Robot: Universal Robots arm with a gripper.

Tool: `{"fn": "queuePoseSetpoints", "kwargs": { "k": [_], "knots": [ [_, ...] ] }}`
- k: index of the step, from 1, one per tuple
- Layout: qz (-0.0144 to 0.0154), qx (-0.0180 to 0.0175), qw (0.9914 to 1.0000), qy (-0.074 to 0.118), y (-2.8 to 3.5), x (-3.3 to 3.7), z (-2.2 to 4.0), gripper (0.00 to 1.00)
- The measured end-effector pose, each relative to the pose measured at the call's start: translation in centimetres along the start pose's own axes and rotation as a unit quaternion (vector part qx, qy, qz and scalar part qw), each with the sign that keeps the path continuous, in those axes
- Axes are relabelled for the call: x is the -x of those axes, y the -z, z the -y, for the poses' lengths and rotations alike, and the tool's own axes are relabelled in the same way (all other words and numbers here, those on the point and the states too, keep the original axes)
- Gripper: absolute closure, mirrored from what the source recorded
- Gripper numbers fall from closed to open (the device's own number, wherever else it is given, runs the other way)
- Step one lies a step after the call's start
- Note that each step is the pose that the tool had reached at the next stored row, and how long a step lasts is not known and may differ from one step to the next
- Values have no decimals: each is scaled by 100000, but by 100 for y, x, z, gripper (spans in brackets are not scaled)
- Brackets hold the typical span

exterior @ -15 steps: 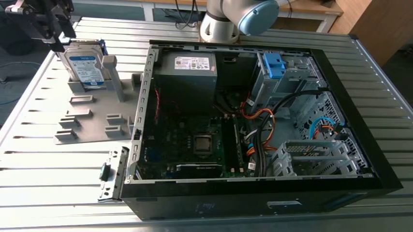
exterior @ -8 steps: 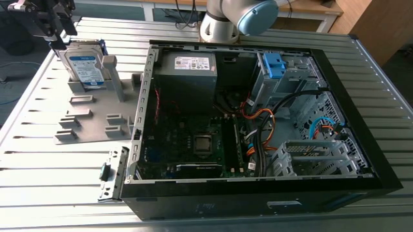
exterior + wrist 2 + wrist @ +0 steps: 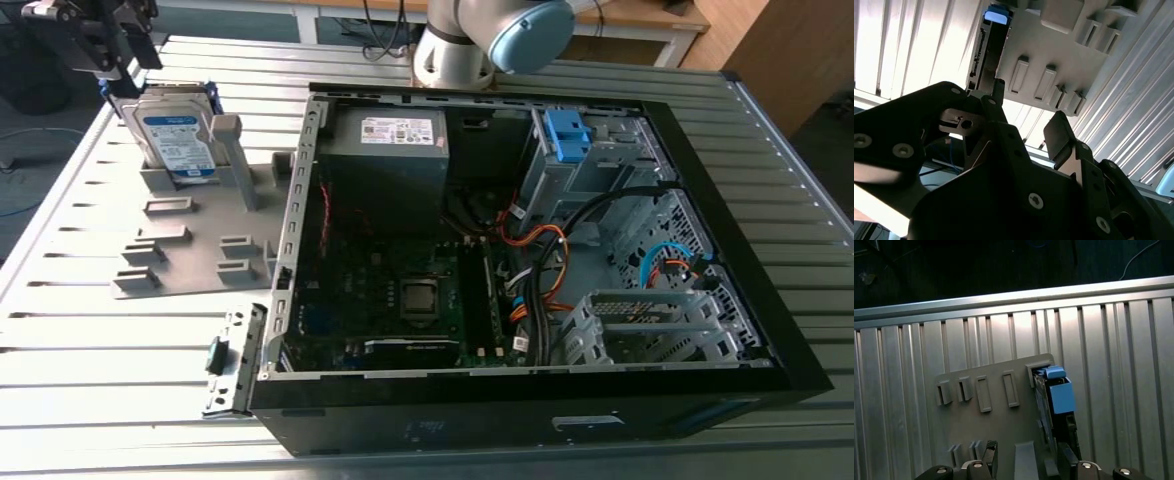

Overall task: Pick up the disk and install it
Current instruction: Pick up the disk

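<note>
- While the gripper point(image 3: 118, 55) hangs above the grey holder plate point(image 3: 187, 250), its fingers point(image 3: 1059, 132) stand apart, clamped on nothing.
- The disk point(image 3: 178, 135) stands upright on edge in a slot of the holder plate, just below the gripper and clear of it.
- In the first wrist view, the disk point(image 3: 1056, 400) sits at the plate's edge slot, nearer one finger than the other.
- The open computer case point(image 3: 400, 430) lies beside the holder plate.

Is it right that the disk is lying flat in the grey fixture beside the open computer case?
Not quite: the disk stands upright on its edge in the grey fixture beside the open computer case, as the exterior view shows.
</note>
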State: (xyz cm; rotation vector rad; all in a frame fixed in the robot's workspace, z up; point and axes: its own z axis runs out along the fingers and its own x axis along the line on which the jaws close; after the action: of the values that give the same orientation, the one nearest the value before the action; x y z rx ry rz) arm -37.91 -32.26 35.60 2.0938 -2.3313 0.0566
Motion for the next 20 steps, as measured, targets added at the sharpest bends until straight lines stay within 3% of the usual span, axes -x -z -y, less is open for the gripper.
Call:
{"fn": "queuePoseSetpoints", "kwargs": {
  "k": [20],
  "knots": [
    [-2,5,100000,1,-13,73,-27,42]
  ]
}}
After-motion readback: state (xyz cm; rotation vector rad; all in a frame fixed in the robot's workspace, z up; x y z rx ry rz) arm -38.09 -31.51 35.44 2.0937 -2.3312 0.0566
